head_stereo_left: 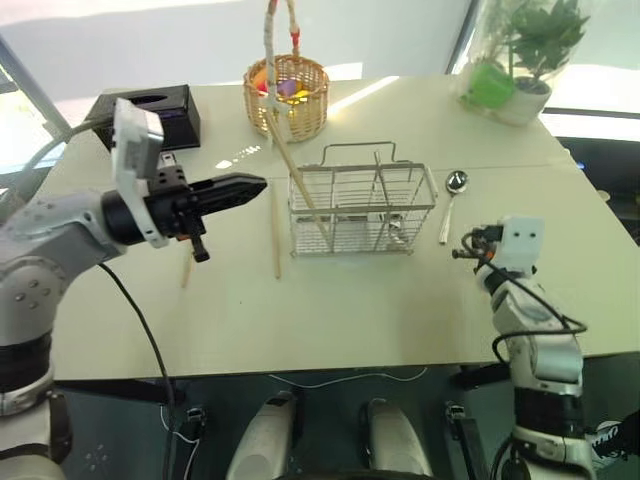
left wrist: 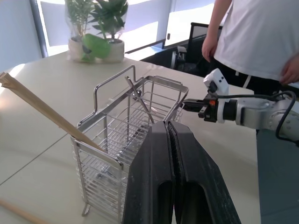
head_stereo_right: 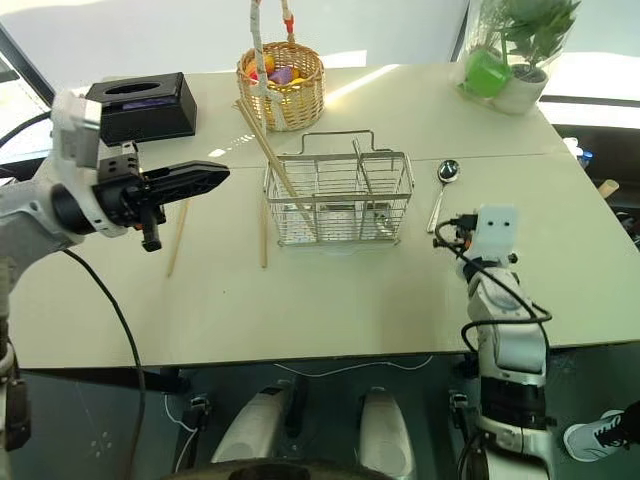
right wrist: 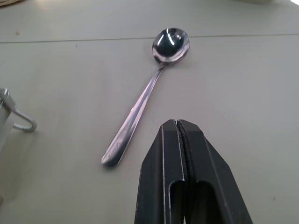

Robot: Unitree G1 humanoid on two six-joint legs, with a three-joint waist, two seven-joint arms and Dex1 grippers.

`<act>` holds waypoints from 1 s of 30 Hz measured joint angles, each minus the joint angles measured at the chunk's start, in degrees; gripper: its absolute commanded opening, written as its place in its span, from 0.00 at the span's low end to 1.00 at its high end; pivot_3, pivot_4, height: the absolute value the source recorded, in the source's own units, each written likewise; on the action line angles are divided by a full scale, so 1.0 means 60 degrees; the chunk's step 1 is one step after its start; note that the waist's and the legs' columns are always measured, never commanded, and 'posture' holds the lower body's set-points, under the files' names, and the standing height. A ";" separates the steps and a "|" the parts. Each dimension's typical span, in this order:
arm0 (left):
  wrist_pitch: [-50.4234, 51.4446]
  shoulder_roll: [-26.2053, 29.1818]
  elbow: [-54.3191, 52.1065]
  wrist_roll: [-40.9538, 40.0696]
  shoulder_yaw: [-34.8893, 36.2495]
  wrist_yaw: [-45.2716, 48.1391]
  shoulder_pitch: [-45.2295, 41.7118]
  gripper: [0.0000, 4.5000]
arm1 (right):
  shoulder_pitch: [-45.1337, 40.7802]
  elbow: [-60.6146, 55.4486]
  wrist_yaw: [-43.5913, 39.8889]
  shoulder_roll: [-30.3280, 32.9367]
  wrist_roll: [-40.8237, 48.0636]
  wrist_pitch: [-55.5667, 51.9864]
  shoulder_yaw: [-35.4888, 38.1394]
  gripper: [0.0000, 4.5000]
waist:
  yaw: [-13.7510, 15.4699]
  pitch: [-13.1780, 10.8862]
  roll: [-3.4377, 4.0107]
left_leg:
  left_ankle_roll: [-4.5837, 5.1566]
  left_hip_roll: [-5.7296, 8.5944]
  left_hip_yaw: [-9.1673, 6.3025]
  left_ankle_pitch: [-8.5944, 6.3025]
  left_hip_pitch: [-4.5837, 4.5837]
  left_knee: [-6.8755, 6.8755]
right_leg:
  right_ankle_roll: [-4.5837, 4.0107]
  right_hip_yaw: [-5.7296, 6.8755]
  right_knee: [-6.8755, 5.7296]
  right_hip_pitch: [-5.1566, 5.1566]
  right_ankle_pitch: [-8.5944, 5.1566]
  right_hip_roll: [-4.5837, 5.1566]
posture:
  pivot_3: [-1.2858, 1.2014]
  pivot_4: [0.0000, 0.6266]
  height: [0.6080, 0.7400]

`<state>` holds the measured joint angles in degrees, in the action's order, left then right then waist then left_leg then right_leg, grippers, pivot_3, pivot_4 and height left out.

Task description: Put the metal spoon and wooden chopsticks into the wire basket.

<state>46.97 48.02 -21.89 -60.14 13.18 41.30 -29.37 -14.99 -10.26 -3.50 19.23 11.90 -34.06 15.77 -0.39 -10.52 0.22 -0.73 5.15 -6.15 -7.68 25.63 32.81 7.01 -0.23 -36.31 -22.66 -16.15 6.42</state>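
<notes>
Head views: my left gripper [head_stereo_left: 250,186] hung clenched and empty, its tips just short of the basket [head_stereo_left: 362,208]. One chopstick [head_stereo_left: 292,167] already leaned in the end compartment nearest those tips, its top slanting past the rim because it is longer than the basket is tall. Two more chopsticks [head_stereo_left: 277,235] lay flat on the table [head_stereo_left: 330,310] below the fingers.
Left wrist view: fingers [left wrist: 161,177] pressed together with nothing between them; the basket stood straight ahead.
Right wrist view: my right gripper [right wrist: 177,125] was clenched too, holding nothing. The spoon [right wrist: 145,95] lay flat just ahead of the tips, handle end nearest, bowl farthest. I judged I must open before pinching the handle.
</notes>
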 measured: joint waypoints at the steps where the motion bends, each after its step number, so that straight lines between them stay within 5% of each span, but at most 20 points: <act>1: 0.0000 -0.0106 0.0002 0.0034 -0.0065 -0.0106 -0.0052 0.00 | -0.0272 -0.0020 0.0050 0.0083 0.0030 -0.0280 0.0073 0.20 | -0.0018 0.0000 -0.0001 | 0.0001 0.0000 -0.0001 0.0000 0.0001 0.0000 | 0.0000 0.0001 0.0000 0.0001 0.0000 0.0000 | 0.52 0.24 1.00; 8: 0.0376 -0.0434 -0.0066 0.0537 -0.0327 -0.1060 -0.0029 0.00 | -0.1732 0.0350 0.0051 0.0506 0.0108 -0.1824 0.0117 0.99 | -0.0058 -0.0004 -0.0008 | 0.0006 0.0001 0.0003 0.0004 0.0002 0.0014 | 0.0003 0.0000 0.0000 0.0006 0.0001 -0.0008 | 0.52 0.24 1.00; 30: 0.1168 -0.0417 -0.0904 0.0468 -0.0036 -0.2038 0.0290 0.00 | -0.4751 0.7302 -0.1125 0.0355 -0.0635 0.0605 -0.1173 0.99 | -0.0103 -0.0006 -0.0013 | 0.0001 -0.0001 0.0002 0.0011 -0.0015 0.0027 | 0.0010 -0.0003 -0.0003 0.0031 0.0007 -0.0031 | 0.52 0.24 1.00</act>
<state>53.98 45.52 -27.31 -57.33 12.96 29.07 -27.63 -43.49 33.56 -10.25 21.36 8.09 -30.43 8.73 -1.01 -10.56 0.14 -0.72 5.14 -6.13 -7.61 25.54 32.97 7.07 -0.24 -36.32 -22.47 -16.11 6.23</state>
